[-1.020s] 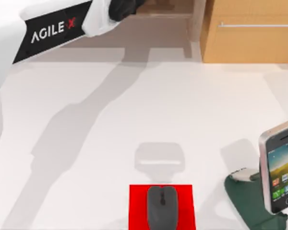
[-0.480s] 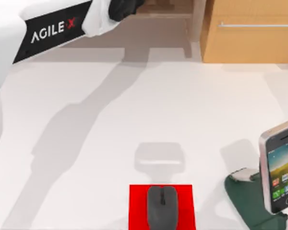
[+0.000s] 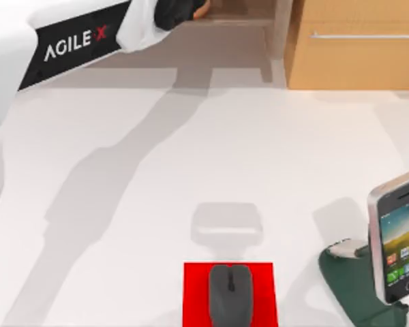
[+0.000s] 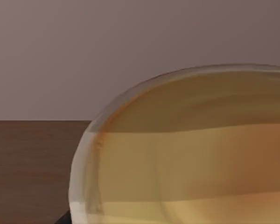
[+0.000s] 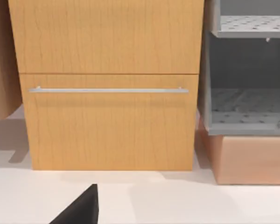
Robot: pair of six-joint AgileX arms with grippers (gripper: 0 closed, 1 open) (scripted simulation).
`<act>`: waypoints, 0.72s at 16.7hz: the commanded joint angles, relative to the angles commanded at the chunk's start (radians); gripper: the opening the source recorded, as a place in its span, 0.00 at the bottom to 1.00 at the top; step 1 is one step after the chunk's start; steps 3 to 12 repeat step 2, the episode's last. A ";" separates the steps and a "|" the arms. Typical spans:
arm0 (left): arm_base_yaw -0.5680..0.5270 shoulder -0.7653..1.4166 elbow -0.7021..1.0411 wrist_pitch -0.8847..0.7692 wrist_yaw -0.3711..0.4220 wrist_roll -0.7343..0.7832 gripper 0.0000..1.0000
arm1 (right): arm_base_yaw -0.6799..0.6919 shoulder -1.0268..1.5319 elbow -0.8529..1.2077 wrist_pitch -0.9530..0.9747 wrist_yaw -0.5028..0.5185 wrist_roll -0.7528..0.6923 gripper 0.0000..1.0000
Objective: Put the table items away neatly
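My left arm (image 3: pixel 75 41) reaches from the top left across the table (image 3: pixel 191 157) into the open recess at the back, and its dark gripper (image 3: pixel 179 11) has a sliver of the orange cup (image 3: pixel 202 10) beside it. The left wrist view has the cup's open mouth, pale-rimmed and yellowish inside, right up against the camera, above a dark wooden surface (image 4: pixel 32 163). At the front edge, the dark grey mouse (image 3: pixel 230 294) lies on the red mat (image 3: pixel 194 296). The pink-edged smartphone (image 3: pixel 397 235) stands upright in the dark green stand (image 3: pixel 351 283) at the front right. A black part of my right gripper (image 5: pixel 79 210) faces the cabinet.
A light wooden cabinet (image 3: pixel 354 44) with a silver handle bar (image 3: pixel 365 35) stands at the back right, and its drawer front (image 5: pixel 107 126) is closed. A grey perforated shelf unit (image 5: pixel 249 107) on a wooden base sits beside it.
A sliver of the orange cup has come into sight beside the left gripper at the back. The mouse, the phone and the left arm have hardly moved.
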 joint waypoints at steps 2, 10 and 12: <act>0.000 0.000 0.000 0.000 0.000 0.000 1.00 | 0.000 0.000 0.000 0.000 0.000 0.000 1.00; 0.000 0.000 0.000 0.000 0.000 0.000 1.00 | 0.000 0.000 0.000 0.000 0.000 0.000 1.00; 0.000 0.000 0.000 0.000 0.000 0.000 1.00 | 0.000 0.000 0.000 0.000 0.000 0.000 1.00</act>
